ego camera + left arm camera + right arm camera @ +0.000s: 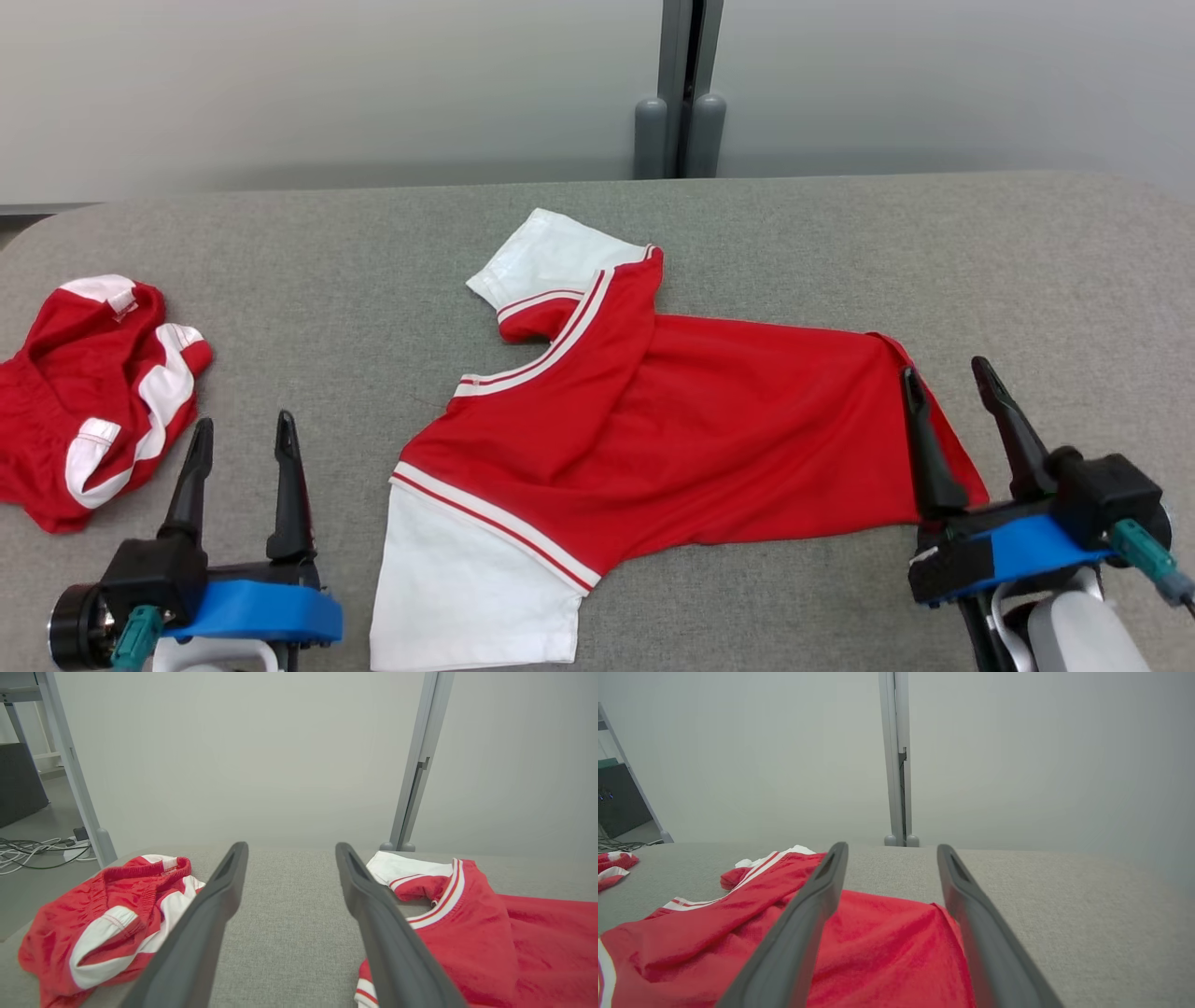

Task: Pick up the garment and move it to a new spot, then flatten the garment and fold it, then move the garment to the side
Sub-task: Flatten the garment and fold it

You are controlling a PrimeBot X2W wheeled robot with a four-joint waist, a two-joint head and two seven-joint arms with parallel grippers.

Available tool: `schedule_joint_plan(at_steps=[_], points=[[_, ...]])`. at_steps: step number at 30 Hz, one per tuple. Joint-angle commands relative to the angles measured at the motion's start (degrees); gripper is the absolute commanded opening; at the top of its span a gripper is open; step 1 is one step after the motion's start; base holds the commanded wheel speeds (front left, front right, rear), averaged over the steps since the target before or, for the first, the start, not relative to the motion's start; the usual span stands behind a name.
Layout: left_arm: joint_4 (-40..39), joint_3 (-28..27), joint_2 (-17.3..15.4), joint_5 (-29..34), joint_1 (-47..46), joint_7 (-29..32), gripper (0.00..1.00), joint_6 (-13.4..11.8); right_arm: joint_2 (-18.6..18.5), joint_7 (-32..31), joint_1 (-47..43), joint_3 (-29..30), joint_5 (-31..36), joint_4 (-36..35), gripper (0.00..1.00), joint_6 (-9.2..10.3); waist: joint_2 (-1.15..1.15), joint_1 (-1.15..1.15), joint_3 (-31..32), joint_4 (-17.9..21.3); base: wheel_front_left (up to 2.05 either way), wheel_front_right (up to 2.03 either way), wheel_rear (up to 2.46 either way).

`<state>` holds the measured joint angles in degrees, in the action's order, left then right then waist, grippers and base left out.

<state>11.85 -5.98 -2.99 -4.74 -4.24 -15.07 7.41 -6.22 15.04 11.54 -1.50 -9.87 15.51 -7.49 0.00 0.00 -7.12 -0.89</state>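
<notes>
The grey counter spans the head view, cloth-covered, with a pale wall behind it; the red shirt lies across its middle, stretched sideways with the collar to the left and the hem to the right, rumpled through the body; one white sleeve points to the far side and the other lies at the near edge, both trimmed with red and white stripes. At the far left of the counter a pair of red shorts with white panels sits in a crumpled heap, well apart from the shirt. The right gripper stands at the shirt's right hem, fingers spread and grasping nothing; its left finger shows over the edge of the cloth, and the right wrist view shows the hem corner below the gap between the two; they do not touch the cloth. The left gripper is over bare counter between shorts and shirt, fingers likewise released. A grey post rises behind the far edge.
</notes>
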Motion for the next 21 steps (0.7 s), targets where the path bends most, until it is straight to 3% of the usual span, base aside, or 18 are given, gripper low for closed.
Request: schedule_joint_plan(at_steps=[1, 7, 21], points=[[-0.2, -0.2, -0.1, 0.4, 1.0, -0.1, 1.00, 0.1, 0.7, 0.2, -1.9, 0.3, 0.5, -2.1, 1.00, -0.01, 0.00, 0.00, 0.3, 0.1, 0.00, 0.00, 0.00], [0.1, -0.3, 0.0, 1.3, 2.6, -0.1, 1.00, 0.1, 2.9, 0.2, -9.3, 0.7, 3.1, -7.8, 1.00, -0.01, 0.00, 0.00, 1.7, -0.1, 0.00, 0.00, 0.00], [1.3, -0.5, -0.2, 2.5, 3.2, -0.1, 1.00, 0.0, 3.3, 0.2, -10.9, 1.5, 4.3, -5.3, 1.00, -0.01, 0.00, 0.00, 3.1, -1.0, 0.00, 0.00, 0.00]])
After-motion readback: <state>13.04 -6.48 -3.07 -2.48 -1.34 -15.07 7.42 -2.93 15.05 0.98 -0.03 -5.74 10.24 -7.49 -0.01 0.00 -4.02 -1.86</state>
